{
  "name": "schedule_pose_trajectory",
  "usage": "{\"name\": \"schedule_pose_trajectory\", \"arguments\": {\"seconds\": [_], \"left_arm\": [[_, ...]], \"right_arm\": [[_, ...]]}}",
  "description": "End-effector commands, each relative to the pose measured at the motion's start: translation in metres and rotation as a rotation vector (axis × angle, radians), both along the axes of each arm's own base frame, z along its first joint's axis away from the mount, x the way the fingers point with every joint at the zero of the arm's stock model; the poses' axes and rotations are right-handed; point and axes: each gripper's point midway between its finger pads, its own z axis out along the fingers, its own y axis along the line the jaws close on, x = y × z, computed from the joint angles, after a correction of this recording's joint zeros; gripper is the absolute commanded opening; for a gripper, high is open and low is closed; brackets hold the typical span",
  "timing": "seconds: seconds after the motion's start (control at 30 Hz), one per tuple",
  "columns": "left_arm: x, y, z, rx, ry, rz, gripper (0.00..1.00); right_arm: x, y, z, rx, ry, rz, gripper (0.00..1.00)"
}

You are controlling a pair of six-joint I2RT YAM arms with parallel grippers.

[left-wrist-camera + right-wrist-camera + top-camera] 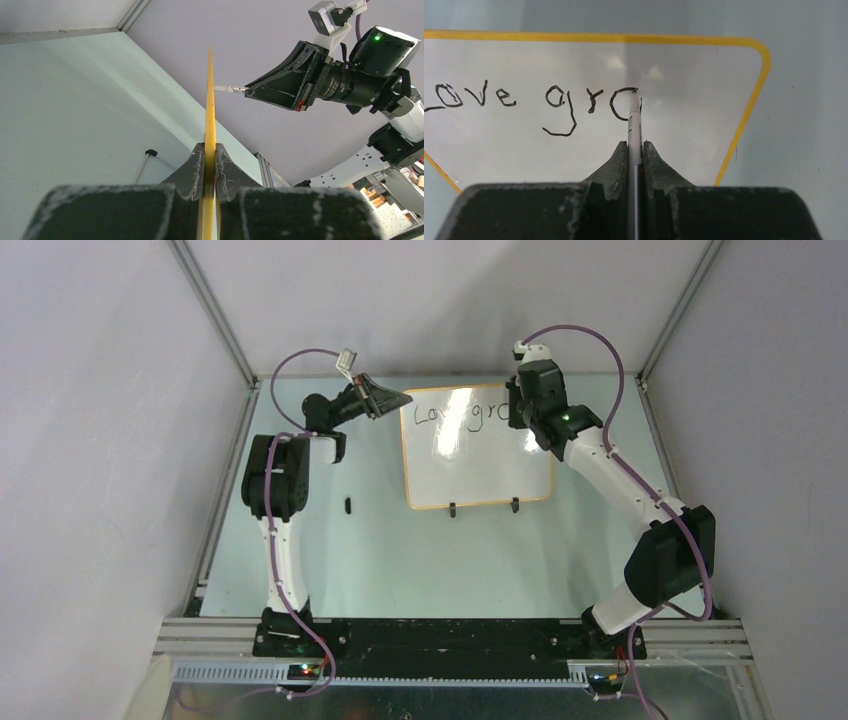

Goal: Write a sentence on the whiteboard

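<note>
left gripper (210, 148) clamped on the whiteboard's (480, 468) left edge | whiteboard at the far middle of the table (400, 560) | sentence (524, 100) reads "Love gro" | right gripper (635, 149) closed on a marker (634, 125), tip touching the last letter

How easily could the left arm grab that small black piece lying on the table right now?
Probably not yet: the left end effector is shut on the whiteboard at its rim, so it is occupied. The small black piece lies bare on the table beside that arm, nothing over it.
</note>
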Motion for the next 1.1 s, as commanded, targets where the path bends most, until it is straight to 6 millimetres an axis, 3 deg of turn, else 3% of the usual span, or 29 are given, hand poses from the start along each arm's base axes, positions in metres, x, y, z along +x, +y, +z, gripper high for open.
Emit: {"name": "schedule_pose_trajectory", "arguments": {"seconds": [0.0, 0.33, 0.63, 1.07], "left_arm": [[-0.013, -0.003, 0.028, 0.000, -0.097, -0.011, 0.00], [-0.013, -0.003, 0.028, 0.000, -0.096, -0.011, 0.00], [-0.013, -0.003, 0.029, 0.000, -0.099, -0.011, 0.00], [-0.013, -0.003, 0.028, 0.001, -0.097, -0.011, 0.00]], "right_arm": [[-0.003, -0.009, 0.010, -0.004, -0.020, -0.023, 0.00], [-0.014, -0.009, -0.002, 0.006, 0.006, -0.018, 0.00], [-0.018, -0.013, 0.039, 0.040, -0.089, -0.013, 0.00], [-0.020, -0.028, 0.047, 0.059, -0.110, -0.043, 0.00]]}}
